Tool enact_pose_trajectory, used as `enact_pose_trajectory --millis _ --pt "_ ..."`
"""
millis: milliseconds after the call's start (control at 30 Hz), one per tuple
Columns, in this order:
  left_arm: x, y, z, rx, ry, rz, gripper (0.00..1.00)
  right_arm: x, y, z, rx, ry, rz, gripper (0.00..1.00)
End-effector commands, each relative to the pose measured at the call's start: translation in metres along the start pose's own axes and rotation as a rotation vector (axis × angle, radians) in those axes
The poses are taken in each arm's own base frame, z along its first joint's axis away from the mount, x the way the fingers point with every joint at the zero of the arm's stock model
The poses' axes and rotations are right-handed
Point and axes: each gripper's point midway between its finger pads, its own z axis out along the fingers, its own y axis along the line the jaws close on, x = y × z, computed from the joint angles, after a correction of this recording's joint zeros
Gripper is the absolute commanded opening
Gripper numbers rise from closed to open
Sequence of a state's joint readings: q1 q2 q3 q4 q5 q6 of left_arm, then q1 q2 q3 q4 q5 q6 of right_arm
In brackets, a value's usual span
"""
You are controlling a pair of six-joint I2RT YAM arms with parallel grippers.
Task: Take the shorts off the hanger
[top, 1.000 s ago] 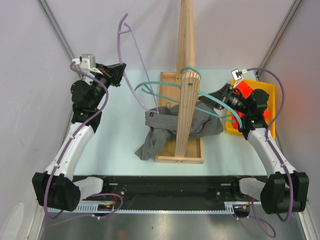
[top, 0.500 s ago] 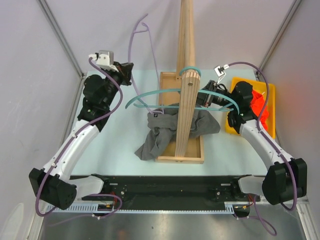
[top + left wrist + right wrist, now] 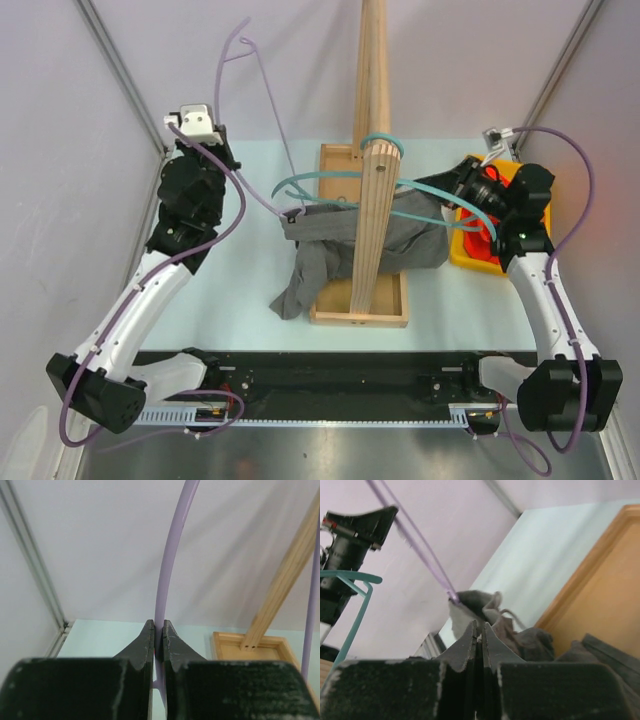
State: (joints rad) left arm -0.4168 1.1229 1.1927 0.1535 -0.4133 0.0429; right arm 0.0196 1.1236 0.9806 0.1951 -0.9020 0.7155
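Note:
The dark grey shorts (image 3: 320, 250) drape over the wooden tray, one corner clipped to the purple hanger (image 3: 272, 120). My left gripper (image 3: 225, 155) is shut on that hanger; in the left wrist view its bar (image 3: 167, 570) rises from between the closed fingers of this gripper (image 3: 159, 625). My right gripper (image 3: 425, 190) reaches in beside the post, and in its wrist view it (image 3: 480, 625) is shut on an edge of the grey shorts (image 3: 520, 635). The purple hanger (image 3: 420, 545) runs up to the far arm. Orange-red shorts (image 3: 482, 240) lie in the yellow bin.
A tall wooden post (image 3: 372, 200) stands in a wooden tray (image 3: 358, 318) mid-table, and a teal hanger hangs on it. The yellow bin (image 3: 465, 262) sits at the right edge. White walls enclose the back and both sides.
The right gripper swung in toward the post, then drew back right, stretching the grey shorts. The left wrist shifted, and the hanger's hook swung right and then back left.

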Motion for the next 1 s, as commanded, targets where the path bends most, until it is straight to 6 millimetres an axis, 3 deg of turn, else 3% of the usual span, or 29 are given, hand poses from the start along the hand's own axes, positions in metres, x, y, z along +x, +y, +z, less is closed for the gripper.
enact_pose_trajectory --millis 0,100,233,300,400,500,533,567,600,633,667,700,733,800,867,967 --pt "-0.055 0.043 -0.019 -0.213 -0.088 -0.140 0.00 -0.037 0.027 -0.017 -0.029 -0.077 -0.094 0.00" --pt "-0.044 0.039 -0.020 -0.222 -0.012 -0.217 0.00 -0.037 0.036 -0.011 -0.047 -0.078 -0.093 0.00" --pt "-0.032 0.023 -0.016 -0.165 0.042 -0.316 0.00 -0.012 0.062 0.014 -0.134 0.001 -0.100 0.00" --pt "-0.023 0.022 -0.014 -0.179 0.075 -0.368 0.00 -0.008 0.063 0.020 -0.132 0.009 -0.097 0.00" --pt "-0.026 0.026 -0.011 -0.223 0.107 -0.402 0.00 -0.004 0.067 0.024 -0.136 0.018 -0.097 0.00" --pt "-0.040 0.016 -0.007 -0.151 0.075 -0.392 0.00 -0.003 0.073 0.024 -0.167 0.029 -0.098 0.00" --pt "-0.060 0.009 -0.004 -0.093 0.003 -0.399 0.00 -0.005 0.075 0.023 -0.172 0.027 -0.102 0.00" --pt "-0.057 -0.010 -0.002 0.038 -0.004 -0.304 0.00 -0.012 0.072 0.018 -0.159 0.010 -0.110 0.00" --pt "-0.068 -0.018 -0.008 0.113 -0.047 -0.256 0.00 -0.015 0.070 0.014 -0.149 0.002 -0.113 0.00" --pt "-0.093 -0.026 -0.010 0.181 -0.158 -0.230 0.00 -0.021 0.066 0.009 -0.130 -0.010 -0.113 0.00" --pt "-0.092 -0.029 -0.020 0.239 -0.207 -0.114 0.00 -0.040 0.058 -0.008 -0.082 -0.063 -0.139 0.00" --pt "-0.098 -0.025 -0.023 0.228 -0.242 -0.107 0.00 -0.040 0.060 -0.013 -0.087 -0.056 -0.144 0.00" --pt "-0.091 -0.015 -0.022 0.179 -0.242 -0.038 0.00 -0.050 0.056 -0.023 -0.064 -0.083 -0.155 0.00" --pt "-0.092 -0.001 -0.023 0.105 -0.251 -0.014 0.00 -0.066 0.040 -0.040 -0.002 -0.125 -0.152 0.00" --pt "-0.087 0.028 -0.022 -0.060 -0.220 -0.034 0.00 -0.075 0.028 -0.054 0.045 -0.146 -0.151 0.00" --pt "-0.074 0.051 -0.020 -0.214 -0.140 -0.087 0.00 -0.079 0.024 -0.054 0.063 -0.165 -0.143 0.00"
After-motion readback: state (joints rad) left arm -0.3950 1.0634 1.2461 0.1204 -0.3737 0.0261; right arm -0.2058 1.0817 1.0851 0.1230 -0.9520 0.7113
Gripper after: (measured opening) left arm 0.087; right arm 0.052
